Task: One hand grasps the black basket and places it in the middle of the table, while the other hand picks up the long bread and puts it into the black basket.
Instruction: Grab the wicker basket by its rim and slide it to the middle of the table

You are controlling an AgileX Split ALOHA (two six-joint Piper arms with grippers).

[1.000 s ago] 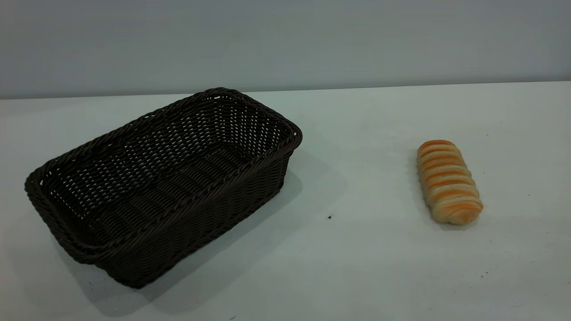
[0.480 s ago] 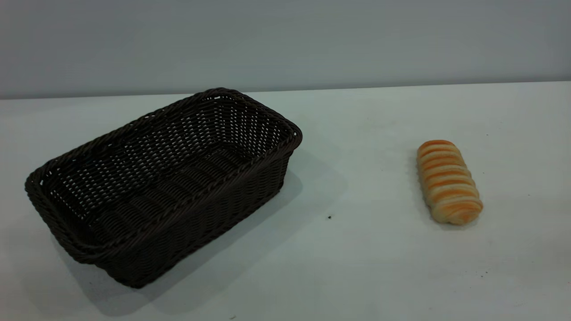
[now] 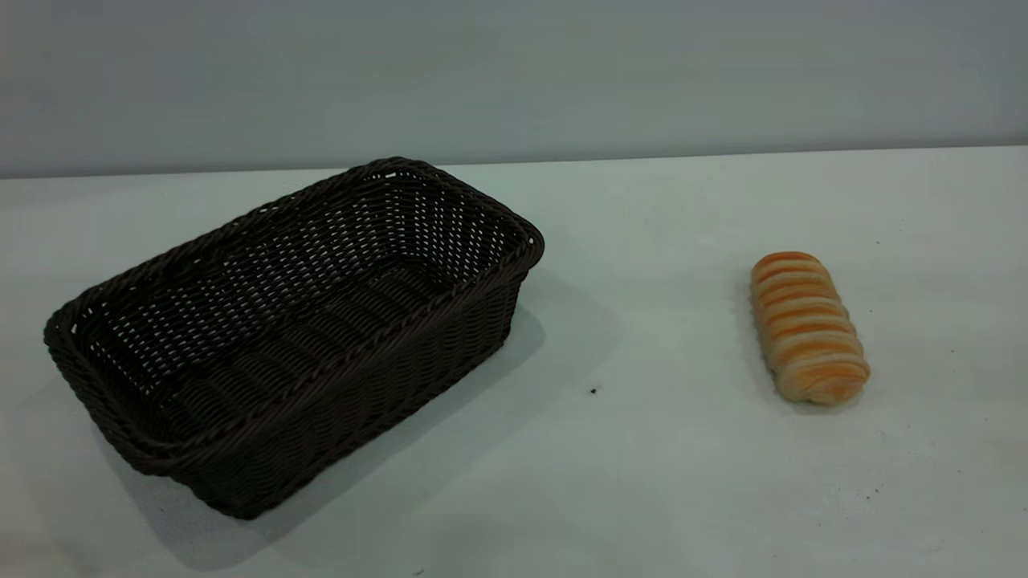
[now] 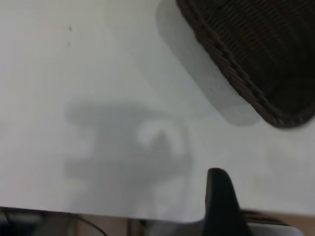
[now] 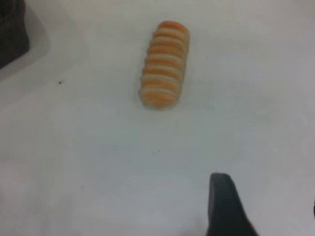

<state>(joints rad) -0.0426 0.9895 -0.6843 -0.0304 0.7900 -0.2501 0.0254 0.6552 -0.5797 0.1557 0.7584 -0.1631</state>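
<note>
The black basket (image 3: 289,329) stands empty on the left half of the white table (image 3: 642,482), set at a slant; one corner of it shows in the left wrist view (image 4: 256,59). The long bread (image 3: 807,325) lies on the table's right half, well apart from the basket, and also shows in the right wrist view (image 5: 164,64). Neither gripper shows in the exterior view. My left gripper (image 4: 268,196) hovers open and empty over bare table short of the basket's corner. My right gripper (image 5: 268,196) hovers open and empty over bare table short of the bread.
A grey wall runs behind the table's far edge. A small dark speck (image 3: 593,391) lies between basket and bread. The table's near edge shows in the left wrist view (image 4: 98,214).
</note>
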